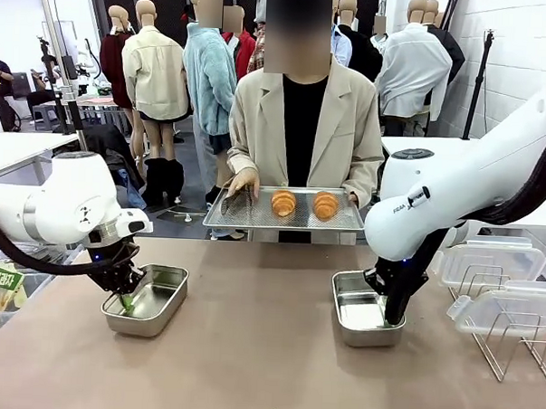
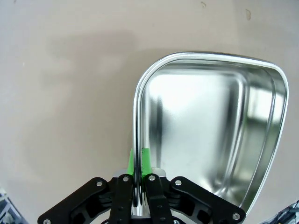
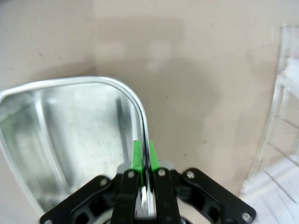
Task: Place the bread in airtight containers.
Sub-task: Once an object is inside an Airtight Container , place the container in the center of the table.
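left container (image 1: 157, 294) slanting far-right, right container (image 1: 355, 313) lengthwise near-far

Two glossy white arms on show, the left arm (image 1: 64, 209) and the right arm (image 1: 455, 190), all rounded shells, with thick black cables (image 1: 532, 190) trailing off them and small dark lettering on the right one. The left gripper (image 2: 138, 156) and right gripper (image 3: 145, 154) have black linkages, silver screws (image 2: 97, 184) and bright green pads (image 2: 145, 158). The person (image 1: 304, 124) opposite wears a beige blazer over a black top
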### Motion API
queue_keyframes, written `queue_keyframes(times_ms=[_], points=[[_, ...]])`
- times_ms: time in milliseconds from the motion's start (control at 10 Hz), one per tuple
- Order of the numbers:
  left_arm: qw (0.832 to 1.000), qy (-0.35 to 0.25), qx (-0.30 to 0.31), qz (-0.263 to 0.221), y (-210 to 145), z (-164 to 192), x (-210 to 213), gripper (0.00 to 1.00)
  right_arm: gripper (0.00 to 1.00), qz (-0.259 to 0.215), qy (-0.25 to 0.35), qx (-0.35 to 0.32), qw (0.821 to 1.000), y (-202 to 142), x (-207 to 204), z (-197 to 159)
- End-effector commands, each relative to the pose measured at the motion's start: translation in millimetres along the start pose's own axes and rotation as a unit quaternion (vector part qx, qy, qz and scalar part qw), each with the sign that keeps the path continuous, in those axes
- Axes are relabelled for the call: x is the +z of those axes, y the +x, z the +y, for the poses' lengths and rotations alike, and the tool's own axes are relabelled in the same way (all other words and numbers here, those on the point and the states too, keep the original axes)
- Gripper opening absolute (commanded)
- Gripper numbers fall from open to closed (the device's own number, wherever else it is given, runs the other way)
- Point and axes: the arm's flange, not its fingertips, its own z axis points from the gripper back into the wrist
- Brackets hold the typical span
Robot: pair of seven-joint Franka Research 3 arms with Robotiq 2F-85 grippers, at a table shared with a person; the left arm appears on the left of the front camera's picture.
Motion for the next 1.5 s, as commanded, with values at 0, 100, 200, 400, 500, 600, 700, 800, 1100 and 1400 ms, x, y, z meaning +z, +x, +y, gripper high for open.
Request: queue_keyframes(times_ms=[0, 100, 200, 400, 500, 600, 700, 800, 1100, 1400], points=[[0.997, 0.055, 0.046, -0.004, -16.0, -44.4, 55.7, 0.00, 0.00, -0.016, 0.012, -0.036, 0.999, -8.3, 50.8, -14.3], [0.997, 0.051, 0.048, -0.024, -21.8, -54.7, 83.4, 0.00, 0.00, -0.031, 0.019, -0.033, 0.999, -4.9, 74.3, -13.9], [0.995, 0.062, 0.057, -0.052, -24.2, -61.8, 108.8, 0.00, 0.00, -0.034, 0.020, -0.034, 0.999, 6.6, 92.1, -13.6], [0.995, 0.031, 0.054, -0.078, -31.8, -74.0, 149.9, 0.00, 0.00, -0.012, 0.033, -0.035, 0.999, 22.3, 127.3, -18.6], [0.993, 0.027, 0.066, -0.094, -33.0, -81.3, 162.1, 0.00, 0.00, -0.004, 0.026, -0.029, 0.999, 24.8, 136.7, -14.4], [0.992, 0.010, 0.073, -0.107, -29.1, -84.9, 168.5, 0.00, 0.00, 0.005, 0.017, -0.019, 1.000, 30.0, 136.8, -5.6], [0.994, 0.037, 0.050, -0.087, -33.8, -77.9, 160.3, 0.00, 0.00, -0.026, 0.023, -0.039, 0.999, 14.9, 134.4, -16.2], [0.994, 0.037, 0.050, -0.087, -33.8, -77.9, 160.3, 0.00, 0.00, -0.026, 0.023, -0.039, 0.999, 14.9, 134.4, -16.2], [0.994, 0.037, 0.050, -0.087, -33.8, -77.9, 160.3, 0.00, 0.00, -0.026, 0.023, -0.039, 0.999, 14.9, 134.4, -16.2], [0.994, 0.037, 0.050, -0.087, -33.8, -77.9, 160.3, 0.00, 0.00, -0.026, 0.023, -0.039, 0.999, 14.9, 134.4, -16.2]])
